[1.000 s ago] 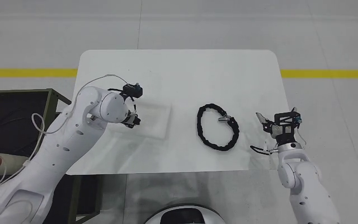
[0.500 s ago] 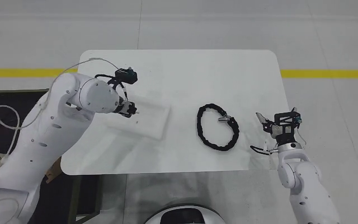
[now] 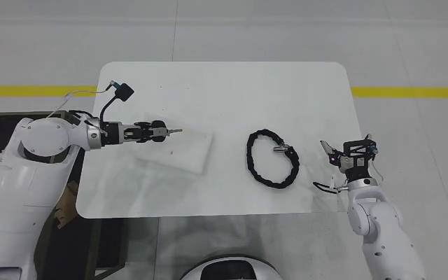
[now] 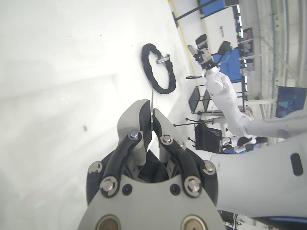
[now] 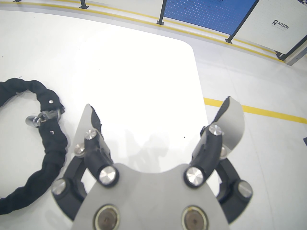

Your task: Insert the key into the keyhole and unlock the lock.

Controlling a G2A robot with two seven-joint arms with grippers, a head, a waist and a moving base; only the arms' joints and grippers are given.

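While one key (image 4: 152, 100) is pinched, one lock (image 5: 51, 144) — apart

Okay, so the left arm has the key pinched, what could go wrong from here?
The left gripper pinches the key edge-on, thin blade sticking out; it may twist or slip when pushed. The chain lock lies loose on the table, with the open right gripper apart from it, so it may slide away. Its small metal lock barrel lies on its side, so lining the blade up may be hard.

Thin key (image 4: 152, 101) gripped; black chain lock (image 5: 54, 142) lies looped.
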